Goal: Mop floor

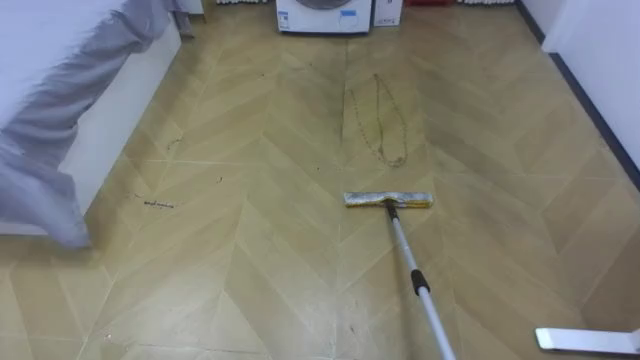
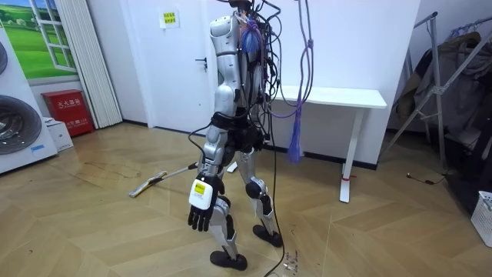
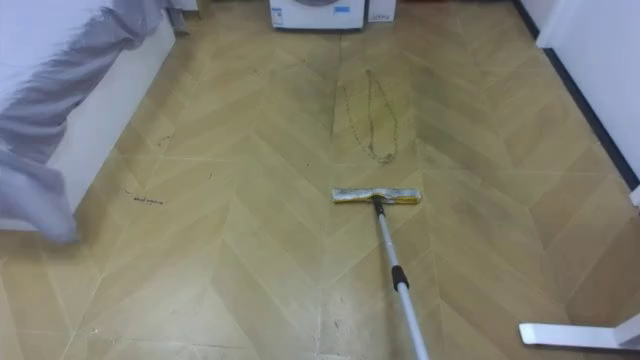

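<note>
A flat mop lies on the wooden floor ahead of me, its yellowish head (image 1: 390,200) crosswise and its metal handle (image 1: 418,285) running back toward the lower right edge. In the room view the mop (image 2: 147,185) rests on the floor on the room view's left, and its handle rises toward my waist, where its upper end is hidden behind my body. A looped dirty streak (image 1: 378,125) marks the floor just beyond the mop head. My left hand (image 2: 200,209) hangs at my side with relaxed fingers, holding nothing.
A bed with grey cloth (image 1: 60,120) borders the left. A washing machine (image 1: 322,15) stands at the far end, a white wall with dark baseboard (image 1: 590,100) on the right. A white table foot (image 1: 585,338) lies near right. Small debris (image 1: 158,204) sits left of the mop.
</note>
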You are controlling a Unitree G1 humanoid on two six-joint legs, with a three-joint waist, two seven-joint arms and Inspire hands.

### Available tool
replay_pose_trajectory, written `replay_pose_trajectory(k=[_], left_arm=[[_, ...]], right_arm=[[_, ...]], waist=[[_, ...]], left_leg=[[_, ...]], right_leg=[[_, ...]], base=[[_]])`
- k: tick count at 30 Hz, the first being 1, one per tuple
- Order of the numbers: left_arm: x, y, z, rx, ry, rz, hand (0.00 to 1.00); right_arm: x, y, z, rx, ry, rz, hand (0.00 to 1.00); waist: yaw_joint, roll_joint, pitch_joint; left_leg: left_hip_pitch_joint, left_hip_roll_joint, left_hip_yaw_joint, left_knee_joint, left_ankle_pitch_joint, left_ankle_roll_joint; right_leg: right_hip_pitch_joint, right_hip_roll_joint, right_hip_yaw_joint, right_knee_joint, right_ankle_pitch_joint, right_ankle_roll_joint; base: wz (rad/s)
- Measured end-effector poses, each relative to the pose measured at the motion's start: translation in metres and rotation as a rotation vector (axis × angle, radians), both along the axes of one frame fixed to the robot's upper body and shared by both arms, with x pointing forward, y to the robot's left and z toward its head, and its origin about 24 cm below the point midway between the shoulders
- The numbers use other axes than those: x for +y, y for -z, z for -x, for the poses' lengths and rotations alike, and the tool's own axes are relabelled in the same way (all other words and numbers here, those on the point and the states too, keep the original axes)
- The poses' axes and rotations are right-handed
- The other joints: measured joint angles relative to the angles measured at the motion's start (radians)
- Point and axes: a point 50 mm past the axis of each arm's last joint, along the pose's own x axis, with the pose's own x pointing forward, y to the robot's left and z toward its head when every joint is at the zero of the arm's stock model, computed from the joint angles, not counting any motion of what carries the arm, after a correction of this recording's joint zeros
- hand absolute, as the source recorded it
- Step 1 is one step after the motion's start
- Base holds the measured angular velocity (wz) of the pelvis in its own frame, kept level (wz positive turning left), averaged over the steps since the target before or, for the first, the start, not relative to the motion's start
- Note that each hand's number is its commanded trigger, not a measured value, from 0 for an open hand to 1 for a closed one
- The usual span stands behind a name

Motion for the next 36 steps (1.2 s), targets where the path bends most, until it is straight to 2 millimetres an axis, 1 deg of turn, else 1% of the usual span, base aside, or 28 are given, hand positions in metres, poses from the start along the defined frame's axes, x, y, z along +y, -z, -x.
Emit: replay_pose_trajectory(k=[21, 25, 28, 30, 32, 36], left_arm=[[0.000, 0.000, 0.000, 0.005, 0.000, 0.000, 0.00], [0.000, 0.000, -0.006, -0.005, 0.004, 0.000, 0.00], [0.000, 0.001, -0.007, -0.002, 0.004, 0.001, 0.00], [-0.001, 0.001, -0.010, -0.009, 0.007, 0.002, 0.00], [0.000, 0.001, -0.016, -0.021, 0.010, -0.001, 0.00], [-0.001, 0.001, -0.022, -0.035, 0.020, -0.001, 0.00]], right_arm=[[0.001, 0.000, 0.001, 0.002, 0.004, 0.000, 1.00], [0.001, 0.000, 0.001, 0.004, 0.021, 0.000, 1.00], [0.000, 0.000, 0.001, 0.017, 0.037, 0.002, 1.00], [-0.001, 0.000, 0.000, 0.018, 0.040, 0.006, 1.00], [-0.002, 0.000, -0.002, 0.014, 0.040, 0.010, 1.00], [-0.003, 0.000, -0.005, 0.010, 0.049, 0.014, 1.00]], waist=[[0.001, -0.007, -0.0015], [0.008, -0.004, -0.0065], [0.008, 0.002, -0.0065], [0.008, 0.007, -0.0082], [0.005, 0.013, -0.0071], [0.003, 0.014, -0.0068]], left_leg=[[-0.005, 0.000, 0.000, 0.000, 0.000, 0.000], [-0.037, 0.002, 0.000, 0.012, 0.000, 0.001], [-0.048, 0.002, 0.000, 0.020, -0.005, 0.005], [-0.065, 0.005, -0.003, 0.023, -0.005, 0.007], [-0.095, 0.007, -0.013, 0.034, -0.003, 0.009], [-0.137, 0.008, -0.016, 0.044, -0.001, 0.013]], right_leg=[[-0.006, 0.000, 0.006, 0.000, 0.000, 0.000], [-0.034, 0.002, 0.004, 0.005, 0.000, 0.000], [-0.044, 0.001, 0.003, 0.011, 0.000, 0.000], [-0.073, -0.001, 0.004, 0.039, 0.000, 0.000], [-0.109, -0.001, 0.006, 0.060, 0.000, 0.000], [-0.153, -0.002, 0.007, 0.079, -0.002, 0.002]], base=[[0.00], [0.00], [0.00], [0.00], [0.05], [0.02]])
